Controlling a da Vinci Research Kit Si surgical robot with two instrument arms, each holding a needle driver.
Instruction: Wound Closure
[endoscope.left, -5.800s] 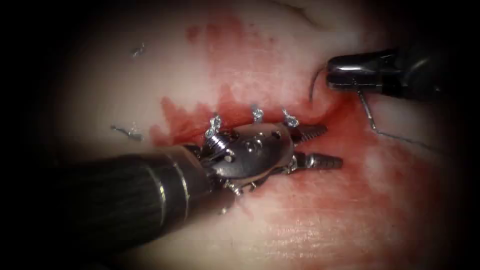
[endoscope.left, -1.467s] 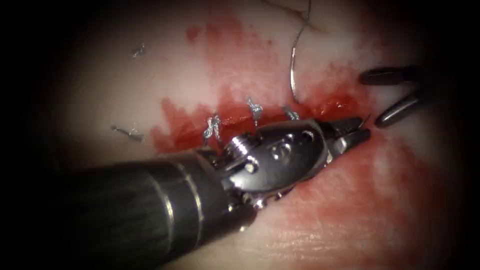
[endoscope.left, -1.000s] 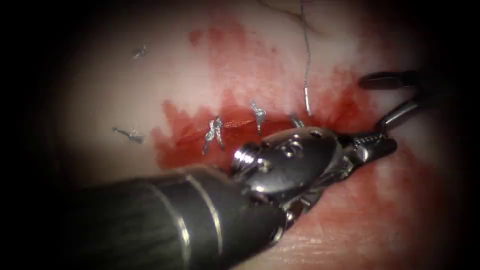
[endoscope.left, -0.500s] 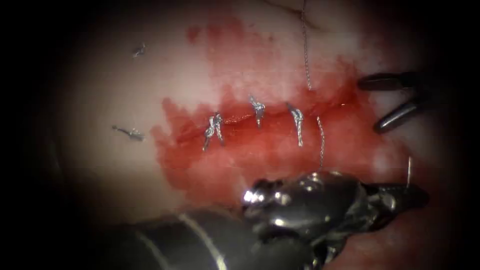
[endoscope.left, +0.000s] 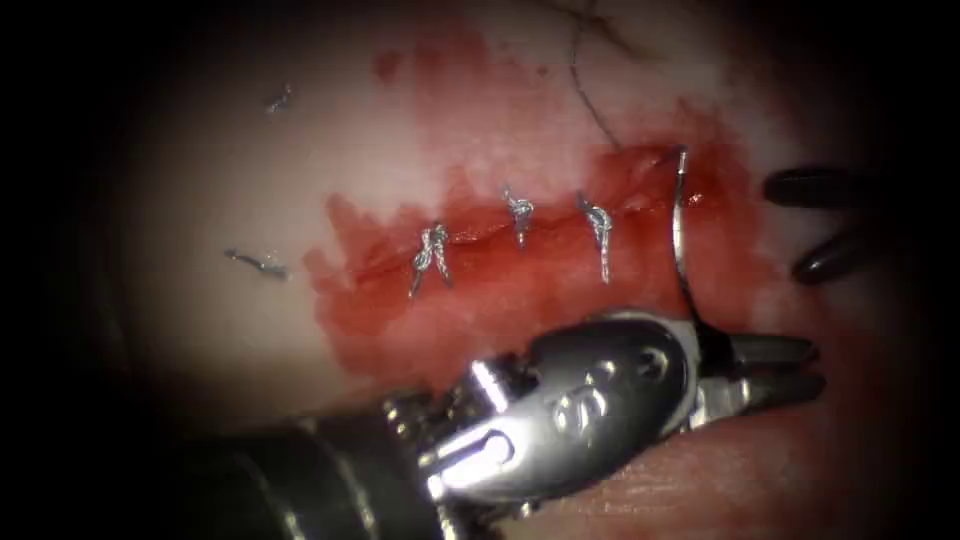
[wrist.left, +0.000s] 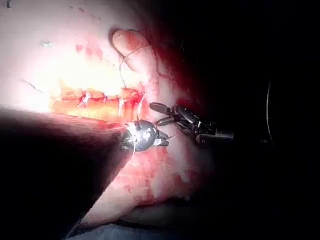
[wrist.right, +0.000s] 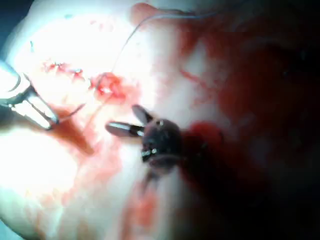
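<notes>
The tissue (endoscope.left: 250, 180) has a cut (endoscope.left: 480, 240) lying across the middle, wet with red fluid. My left tool (endoscope.left: 815, 367) lies in front of the cut's right end, jaws shut on the curved needle (endoscope.left: 678, 240) near one end. The needle arcs up from the jaws, and its free end rests at the cut's right end; whether it enters the tissue I cannot tell. Dark thread (endoscope.left: 590, 100) runs from there up and away. My right tool (endoscope.left: 800, 225) hangs at the far right, jaws open, holding nothing. In the right wrist view its jaws (wrist.right: 125, 122) stand apart.
Three knotted stitches (endoscope.left: 430, 255) (endoscope.left: 518, 210) (endoscope.left: 598, 222) close the cut left of the needle. Cut thread ends (endoscope.left: 255, 265) (endoscope.left: 278, 100) lie on the pale tissue at the left. The left tool's thick shaft (endoscope.left: 330, 480) crosses the front left.
The left tool, shut on the needle, drew back toward the front, pulling thread through, then turned so the needle now arcs up to the cut. The right tool's jaws shifted right and narrowed.
</notes>
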